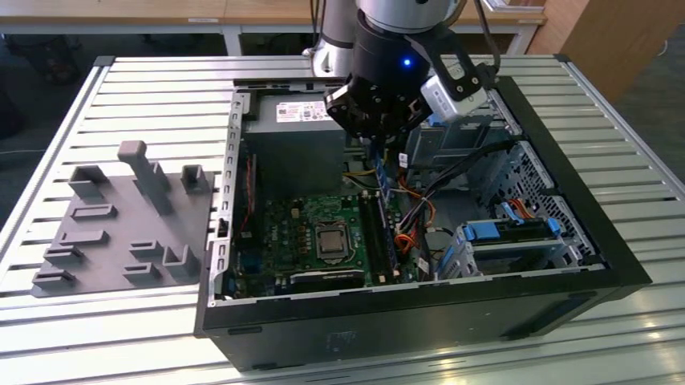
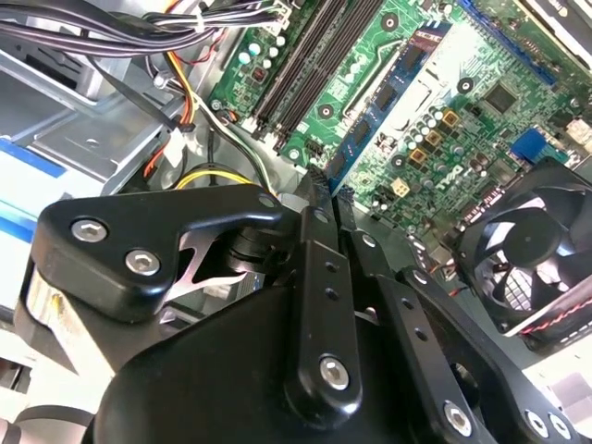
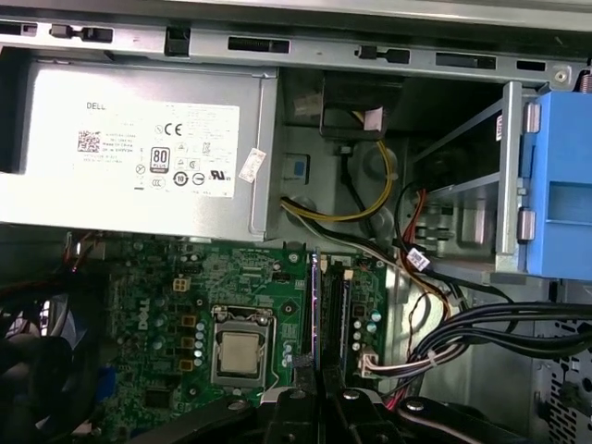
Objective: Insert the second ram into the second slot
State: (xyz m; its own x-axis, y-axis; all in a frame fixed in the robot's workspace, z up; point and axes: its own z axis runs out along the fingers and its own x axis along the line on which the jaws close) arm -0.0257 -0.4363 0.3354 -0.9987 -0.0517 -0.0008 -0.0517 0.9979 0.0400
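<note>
The gripper (image 2: 324, 190) holds the second ram (image 2: 379, 120) pinched between its jaws over the black memory slots (image 2: 310, 55), and I judge this thin board light, stiff yet fragile, best held by its long edge, not the chips.

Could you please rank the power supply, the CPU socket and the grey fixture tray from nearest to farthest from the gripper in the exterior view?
From the gripper, which holds the second ram:
1. Power supply, just to the exterior view's left.
2. CPU socket, lower down inside the case.
3. Grey fixture tray, outside the case, far to the exterior view's left.
</note>
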